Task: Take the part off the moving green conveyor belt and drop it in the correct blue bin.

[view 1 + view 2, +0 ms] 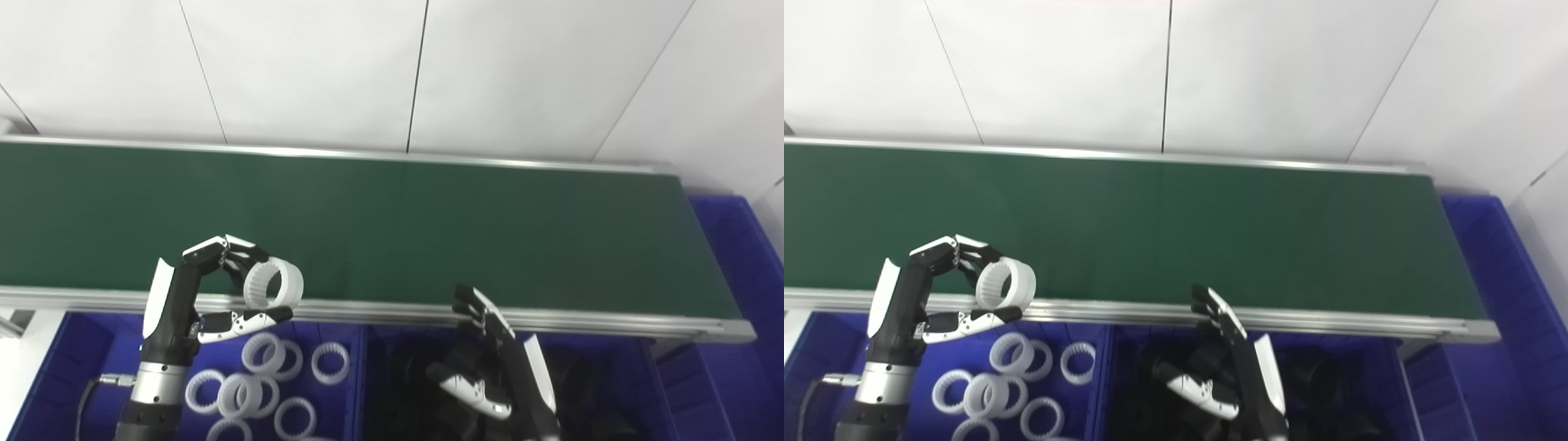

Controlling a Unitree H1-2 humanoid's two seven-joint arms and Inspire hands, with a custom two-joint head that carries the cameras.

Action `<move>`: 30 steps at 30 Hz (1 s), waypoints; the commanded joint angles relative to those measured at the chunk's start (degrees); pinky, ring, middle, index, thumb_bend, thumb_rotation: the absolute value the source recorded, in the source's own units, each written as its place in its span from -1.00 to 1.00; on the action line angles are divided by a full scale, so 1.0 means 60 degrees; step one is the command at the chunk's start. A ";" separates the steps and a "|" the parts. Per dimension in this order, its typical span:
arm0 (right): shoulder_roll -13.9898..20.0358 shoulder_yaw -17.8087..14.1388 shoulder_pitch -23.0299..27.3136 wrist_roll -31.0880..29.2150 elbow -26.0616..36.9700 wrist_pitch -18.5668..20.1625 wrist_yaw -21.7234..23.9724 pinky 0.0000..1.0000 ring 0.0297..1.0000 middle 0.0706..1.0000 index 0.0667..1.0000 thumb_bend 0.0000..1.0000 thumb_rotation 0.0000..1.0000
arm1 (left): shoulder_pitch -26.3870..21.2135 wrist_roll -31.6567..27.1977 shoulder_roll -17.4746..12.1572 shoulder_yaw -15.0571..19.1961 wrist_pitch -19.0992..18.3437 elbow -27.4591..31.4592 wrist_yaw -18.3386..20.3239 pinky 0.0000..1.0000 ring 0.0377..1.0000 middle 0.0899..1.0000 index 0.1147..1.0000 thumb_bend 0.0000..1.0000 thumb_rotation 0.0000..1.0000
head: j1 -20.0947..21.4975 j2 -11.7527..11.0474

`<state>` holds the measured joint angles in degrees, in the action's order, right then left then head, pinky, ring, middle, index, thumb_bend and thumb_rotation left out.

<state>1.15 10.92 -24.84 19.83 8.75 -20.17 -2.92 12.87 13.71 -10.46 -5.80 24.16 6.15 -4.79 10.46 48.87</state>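
My left hand is shut on a white toothed ring and holds it upright over the near rail of the green conveyor belt, above the left blue bin. That bin holds several white rings. My right hand is open and empty, fingers up, over the middle blue bin, which holds black parts. No part lies on the belt. In the right eye view the ring and left hand show the same.
A third blue bin stands at the belt's right end. A metal rail runs along the belt's near edge. A white panelled wall stands behind the belt.
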 commanded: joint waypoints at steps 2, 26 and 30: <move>-0.0114 0.0010 0.0034 0.0031 0.0471 0.0241 0.0005 0.45 0.61 0.70 0.74 0.47 0.06 | 0.0147 -0.0095 -0.0024 -0.0053 0.0444 0.0078 0.0036 -0.46 -0.29 -0.18 -0.08 -0.01 -1.00 | 0.0044 0.0243; 0.0057 0.0058 0.0034 -0.0137 0.0911 0.0751 0.0117 0.43 0.60 0.67 0.73 0.48 0.04 | 0.0613 0.0858 -0.1288 -0.1149 0.0454 -0.1647 0.0283 -0.26 -0.20 -0.07 0.13 -0.01 -1.00 | -0.0260 0.0505; 0.0059 0.0049 0.0033 -0.0099 0.0919 0.0747 0.0123 0.43 0.59 0.67 0.73 0.47 0.03 | 0.0621 0.0708 -0.1648 -0.1517 0.0459 -0.1679 0.0162 0.19 0.32 0.49 0.65 0.36 -0.68 | -0.0249 0.0498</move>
<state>1.59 11.07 -24.71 19.43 12.03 -15.40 -2.28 16.89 18.57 -18.59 -14.20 25.00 -4.99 -2.40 8.96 51.94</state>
